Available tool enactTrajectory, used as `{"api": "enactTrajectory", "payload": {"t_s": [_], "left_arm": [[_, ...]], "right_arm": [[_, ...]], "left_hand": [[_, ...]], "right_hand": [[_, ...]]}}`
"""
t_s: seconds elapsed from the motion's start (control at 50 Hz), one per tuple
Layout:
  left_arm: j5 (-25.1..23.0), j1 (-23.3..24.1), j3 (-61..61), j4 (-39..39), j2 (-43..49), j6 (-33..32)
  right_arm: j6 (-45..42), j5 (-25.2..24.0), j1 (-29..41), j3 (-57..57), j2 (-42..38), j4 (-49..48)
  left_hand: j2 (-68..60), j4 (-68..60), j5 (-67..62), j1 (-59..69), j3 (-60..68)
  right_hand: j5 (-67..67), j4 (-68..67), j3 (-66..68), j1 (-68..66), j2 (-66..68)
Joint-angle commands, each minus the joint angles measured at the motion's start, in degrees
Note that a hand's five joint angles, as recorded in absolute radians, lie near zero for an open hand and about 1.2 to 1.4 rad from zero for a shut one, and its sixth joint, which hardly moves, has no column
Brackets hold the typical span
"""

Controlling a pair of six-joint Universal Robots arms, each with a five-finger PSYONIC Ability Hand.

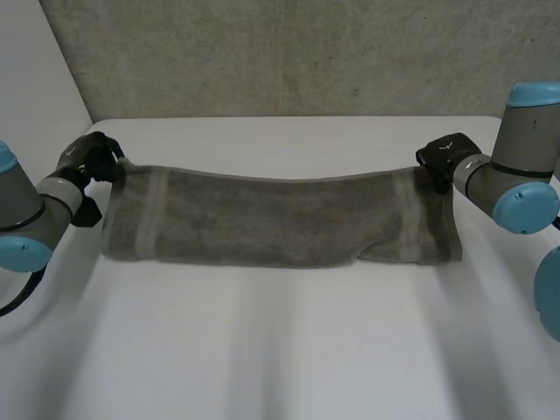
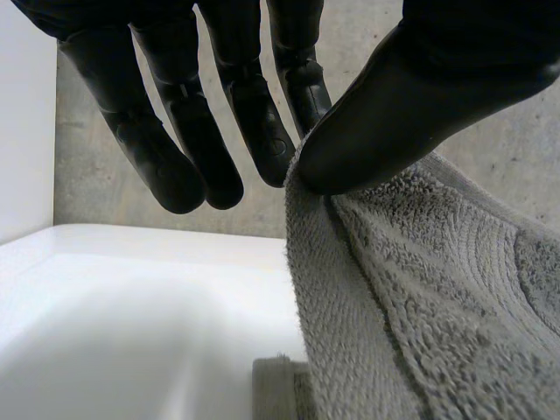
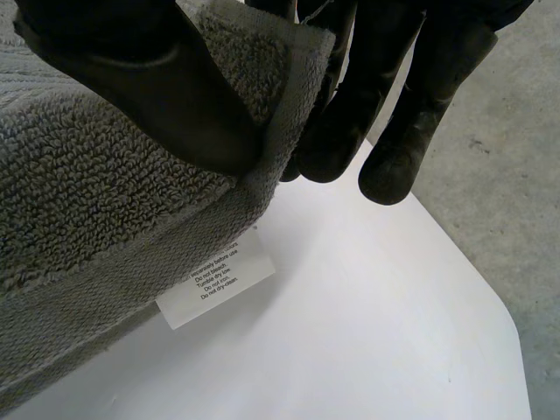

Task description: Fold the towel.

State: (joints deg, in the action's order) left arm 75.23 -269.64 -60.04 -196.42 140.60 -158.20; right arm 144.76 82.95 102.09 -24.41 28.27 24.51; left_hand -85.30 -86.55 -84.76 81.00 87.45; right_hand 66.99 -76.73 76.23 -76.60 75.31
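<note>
A grey towel (image 1: 280, 217) stretches across the white table (image 1: 280, 350), folded lengthwise, its far edge raised between both hands. My left hand (image 1: 87, 159) pinches the towel's far left corner; in the left wrist view the thumb (image 2: 394, 122) presses the towel (image 2: 420, 297) against a finger (image 2: 306, 87). My right hand (image 1: 442, 157) pinches the far right corner; in the right wrist view the thumb (image 3: 166, 96) clamps the towel's hem (image 3: 105, 184) against the fingers (image 3: 350, 105). A white care label (image 3: 214, 280) hangs from the hem below that hand.
A grey concrete wall (image 1: 289, 52) stands behind the table's far edge. A white panel (image 1: 35, 79) rises at the left. Bare table surface lies in front of the towel toward me.
</note>
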Motion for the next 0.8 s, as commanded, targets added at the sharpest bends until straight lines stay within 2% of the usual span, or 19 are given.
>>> {"api": "enactTrajectory", "payload": {"t_s": [0.02,0.04,0.06,0.08,0.1,0.3,0.34,0.4,0.46,0.54,0.62,0.66,0.8], "left_arm": [[-0.44,0.08,0.89,0.07,0.46,0.0],[-0.7,0.08,0.89,0.15,0.46,0.0],[-0.7,0.25,0.72,0.5,0.29,0.0],[-0.7,0.25,0.72,0.51,0.29,0.0],[-0.62,0.43,0.54,1.2,-0.15,0.0],[-1.06,1.22,-5.87,2.44,-8.94,-0.09],[-1.4,0.96,-9.81,2.0,-13.75,-0.18],[-2.02,0.78,-11.85,2.0,-16.15,-0.27],[-3.87,0.6,-16.16,1.65,-20.46,-1.06],[-6.85,0.6,-23.95,0.16,-26.24,-4.03],[-8.61,0.69,-28.9,-1.34,-28.89,-7.03],[-9.75,0.78,-33.01,-2.91,-30.91,-9.74],[-10.2,0.78,-37.25,-4.59,-32.93,-11.25]], "right_arm": [[-0.09,1.25,0.39,1.91,-1.12,0.1],[0.08,1.69,0.65,2.6,-1.2,0.1],[0.26,1.95,1.26,3.22,-1.12,0.1],[0.26,1.95,1.27,3.22,-1.12,0.1],[0.78,2.04,1.79,3.92,-0.85,0.19],[4.66,1.34,2.76,1.99,9.08,0.98],[4.04,1.43,2.94,-2.38,13.01,1.86],[3.43,1.69,3.02,-8.43,16.97,3.61],[2.46,1.78,3.02,-12.24,18.48,4.94],[-0.87,2.57,2.85,-25.21,22.08,6.26],[-1.32,2.66,2.32,-32.28,23.58,3.53],[-1.41,2.83,2.23,-38.23,24.11,-0.84],[-1.5,2.75,1.88,-46.24,24.02,-8.23]], "left_hand": [[5.3,6.55,14.76,-1.0,-7.45],[15.43,16.68,24.89,-11.14,-17.59],[52.51,53.76,61.97,-48.21,-54.66],[52.88,54.13,62.34,-48.58,-55.03],[75.3,76.55,84.76,-71.0,-77.45],[74.41,75.66,83.87,-70.11,-76.56],[74.41,75.66,83.87,-70.11,-76.56],[74.41,75.66,83.87,-70.11,-76.56],[74.41,75.66,83.87,-70.11,-76.56],[74.41,75.66,83.87,-70.11,-76.56],[74.41,75.66,83.87,-70.11,-76.56],[74.41,75.66,83.87,-70.11,-76.56],[74.41,75.66,83.87,-70.11,-76.56]], "right_hand": [[-30.41,30.15,-29.64,30.02,-28.72],[-66.99,66.73,-66.23,66.6,-65.31],[-66.99,66.73,-66.23,66.6,-65.31],[-66.99,66.73,-66.23,66.6,-65.31],[-66.99,66.73,-66.23,66.6,-65.31],[-66.99,66.73,-66.23,66.6,-65.31],[-66.99,66.73,-66.23,66.6,-65.31],[-66.99,66.73,-66.23,66.6,-65.31],[-66.99,66.73,-66.23,66.6,-65.31],[-66.99,66.73,-66.23,66.6,-65.31],[-66.99,66.73,-66.23,66.6,-65.31],[-62.9,62.64,-62.14,62.51,-61.22],[-55.67,55.41,-54.91,55.28,-53.99]]}}
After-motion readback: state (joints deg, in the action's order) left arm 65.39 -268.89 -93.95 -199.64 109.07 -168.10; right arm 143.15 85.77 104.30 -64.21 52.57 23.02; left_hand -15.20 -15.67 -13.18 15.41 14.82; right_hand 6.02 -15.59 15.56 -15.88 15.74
